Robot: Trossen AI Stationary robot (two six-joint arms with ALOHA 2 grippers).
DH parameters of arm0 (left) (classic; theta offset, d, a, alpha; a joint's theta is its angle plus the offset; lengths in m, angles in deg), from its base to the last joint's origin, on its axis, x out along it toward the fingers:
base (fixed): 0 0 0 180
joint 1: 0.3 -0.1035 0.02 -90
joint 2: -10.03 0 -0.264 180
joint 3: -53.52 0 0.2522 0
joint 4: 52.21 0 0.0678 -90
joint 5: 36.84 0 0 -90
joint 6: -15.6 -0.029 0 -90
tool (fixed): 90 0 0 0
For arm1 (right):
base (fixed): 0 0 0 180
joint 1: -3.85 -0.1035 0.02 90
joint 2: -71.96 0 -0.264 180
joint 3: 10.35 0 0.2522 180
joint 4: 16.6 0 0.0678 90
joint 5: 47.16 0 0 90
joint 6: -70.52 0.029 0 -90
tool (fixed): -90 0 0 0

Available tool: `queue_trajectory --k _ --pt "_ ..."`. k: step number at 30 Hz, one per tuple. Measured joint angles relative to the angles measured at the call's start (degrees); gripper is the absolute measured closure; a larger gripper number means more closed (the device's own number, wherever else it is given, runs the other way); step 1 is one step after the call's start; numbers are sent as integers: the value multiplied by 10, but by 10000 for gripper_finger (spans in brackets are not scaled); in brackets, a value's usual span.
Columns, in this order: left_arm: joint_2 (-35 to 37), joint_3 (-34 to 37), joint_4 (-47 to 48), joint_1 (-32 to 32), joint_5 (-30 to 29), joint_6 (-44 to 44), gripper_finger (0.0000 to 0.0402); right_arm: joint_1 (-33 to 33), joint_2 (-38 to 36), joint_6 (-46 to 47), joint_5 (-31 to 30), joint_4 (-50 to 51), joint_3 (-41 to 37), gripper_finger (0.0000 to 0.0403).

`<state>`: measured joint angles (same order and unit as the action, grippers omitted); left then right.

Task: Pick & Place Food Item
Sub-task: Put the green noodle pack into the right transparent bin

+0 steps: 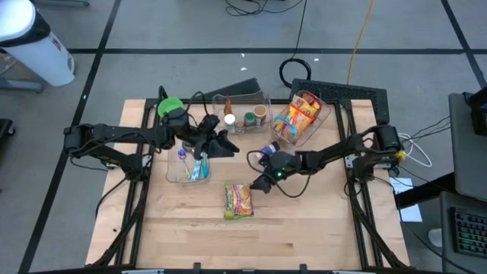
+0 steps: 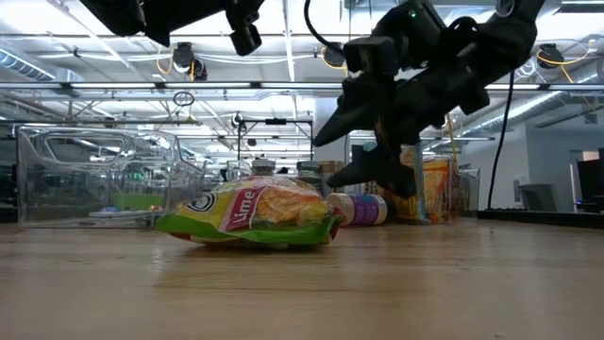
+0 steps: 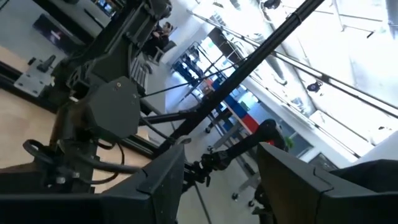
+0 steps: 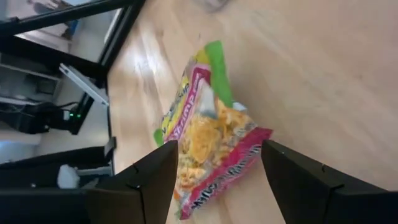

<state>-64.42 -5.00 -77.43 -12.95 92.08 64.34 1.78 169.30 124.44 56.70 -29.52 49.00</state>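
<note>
Green-pink noodle packet (image 1: 238, 201), flat on table, unheld

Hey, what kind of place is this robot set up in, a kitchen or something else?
Not a kitchen; more likely a robotics lab or workshop. A wooden table stands on a grey tiled floor with loose cables, and the low view shows ceiling trusses and more workstations behind.

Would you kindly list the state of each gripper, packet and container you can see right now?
Right gripper: open, above the noodle packet.
Left gripper: open, above the left clear bin.
Noodle packet: lying flat on the table, not held.
Left clear bin: holds small items.
Snack bag: inside the right clear bin.
</note>
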Motion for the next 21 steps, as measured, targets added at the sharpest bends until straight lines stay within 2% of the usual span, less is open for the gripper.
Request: queue_trajectory --k 8,16,21 --pt "0 0 3 -9 12 11 192 4 59 21 -3 -53 0 179" --pt "0 0 3 -8 20 16 192 10 76 25 -4 -54 0 181" --pt "0 0 5 -7 22 22 192 10 76 20 -4 -57 0 222"
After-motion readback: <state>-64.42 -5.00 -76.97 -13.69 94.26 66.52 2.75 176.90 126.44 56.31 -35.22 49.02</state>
